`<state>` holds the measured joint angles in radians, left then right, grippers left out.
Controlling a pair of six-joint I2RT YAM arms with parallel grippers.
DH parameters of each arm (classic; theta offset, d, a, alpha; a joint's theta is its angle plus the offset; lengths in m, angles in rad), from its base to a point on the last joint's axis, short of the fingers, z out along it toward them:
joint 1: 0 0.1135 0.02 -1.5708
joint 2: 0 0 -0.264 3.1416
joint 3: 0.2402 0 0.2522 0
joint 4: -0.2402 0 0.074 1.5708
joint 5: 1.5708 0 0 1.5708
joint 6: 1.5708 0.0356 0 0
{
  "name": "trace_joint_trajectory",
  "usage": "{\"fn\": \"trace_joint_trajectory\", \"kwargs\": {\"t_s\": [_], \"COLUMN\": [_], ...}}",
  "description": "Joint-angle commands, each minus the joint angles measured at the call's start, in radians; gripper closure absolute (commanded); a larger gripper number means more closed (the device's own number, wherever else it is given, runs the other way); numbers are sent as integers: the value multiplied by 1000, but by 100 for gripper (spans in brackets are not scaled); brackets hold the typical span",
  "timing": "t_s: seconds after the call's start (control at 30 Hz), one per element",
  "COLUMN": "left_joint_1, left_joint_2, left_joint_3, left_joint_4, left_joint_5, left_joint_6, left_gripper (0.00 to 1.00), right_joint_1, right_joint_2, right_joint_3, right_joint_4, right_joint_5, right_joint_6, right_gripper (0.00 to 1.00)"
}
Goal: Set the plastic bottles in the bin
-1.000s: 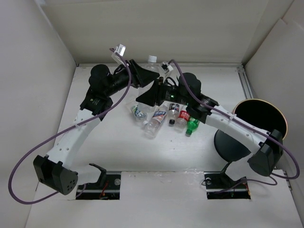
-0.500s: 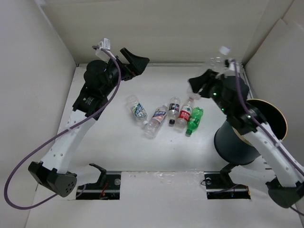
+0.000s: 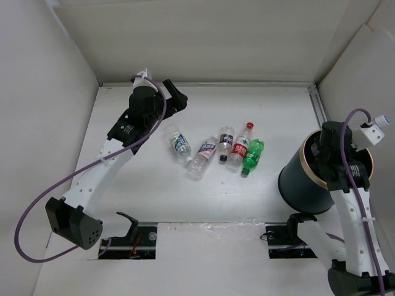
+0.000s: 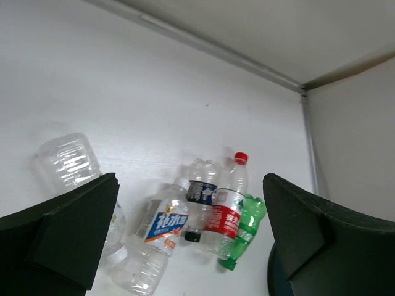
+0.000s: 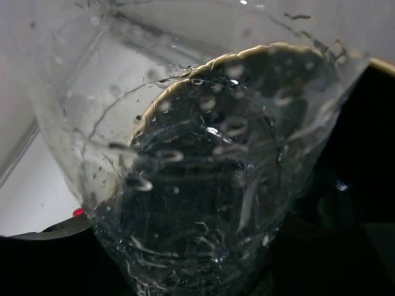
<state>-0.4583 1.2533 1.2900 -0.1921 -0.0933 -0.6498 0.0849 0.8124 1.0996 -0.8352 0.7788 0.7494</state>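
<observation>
Nearest to me, on the right side, stands the round dark bin with the tan rim (image 3: 301, 185). The right pincer (image 3: 336, 154) now hangs directly above its mouth. Half a second ago it was higher and more toward the middle of the table. Its camera is filled by a clear plastic bottle (image 5: 185, 179), and the tan rim shows through the plastic. I cannot see the fingers themselves, but I judge the pincer is clenched on this bottle, because it hangs so close before the lens. So this bottle is over the bin and not yet inside. Only the release remains, I think.

In the middle of the white table (image 3: 154, 197) five bottles lie side by side, where they were a second ago: a clear bottle with a blue and white label (image 3: 179, 142), a second clear one (image 3: 202, 157), a dark-label bottle (image 3: 225, 143), a red-label bottle with a red cap (image 3: 241, 145) and a green bottle (image 3: 252, 157).

Farthest, the left pincer (image 3: 174, 94) has drawn back to the far left. Its fingers are spread wide, with nothing between them.
</observation>
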Motion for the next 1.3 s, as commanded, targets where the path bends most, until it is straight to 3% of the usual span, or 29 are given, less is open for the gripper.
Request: {"fn": "trace_joint_trajectory", "kwargs": {"t_s": [0.0,0.07,0.17,0.2,0.5,0.6,0.67,0.7,0.73,0.87,1.27], "left_joint_1": [0,0,9,9,9,9,9,9,9,9,40], "left_joint_2": [15,24,24,24,83,109,138,168,169,302,550], "left_joint_3": [-3,-15,-24,-24,-89,-141,-165,-166,-166,-138,-6], "left_joint_4": [-55,-73,-83,-101,-170,-142,-122,-122,-122,-147,-87], "left_joint_5": [-83,-108,-132,-150,-174,-163,-154,-166,-166,-191,-241], "left_joint_6": [10,10,10,1,-119,-142,-165,-187,-188,-228,-277], "left_gripper": [0,0,0,0,0,0,0,0,0,0,0], "right_joint_1": [-59,-73,-73,-73,-73,-73,-73,-73,-73,-41,347], "right_joint_2": [-48,-48,-67,-67,-96,-139,-180,-180,-180,-43,163], "right_joint_3": [-3,-3,-3,12,94,106,63,42,42,77,229], "right_joint_4": [-25,-34,-35,-45,-76,19,146,219,241,266,294], "right_joint_5": [48,37,46,46,44,-123,-334,-525,-592,-806,-753], "right_joint_6": [62,71,71,80,80,-11,-129,-168,-168,-232,-371], "right_gripper": [100,91,3,0,0,0,0,0,0,0,0]}}
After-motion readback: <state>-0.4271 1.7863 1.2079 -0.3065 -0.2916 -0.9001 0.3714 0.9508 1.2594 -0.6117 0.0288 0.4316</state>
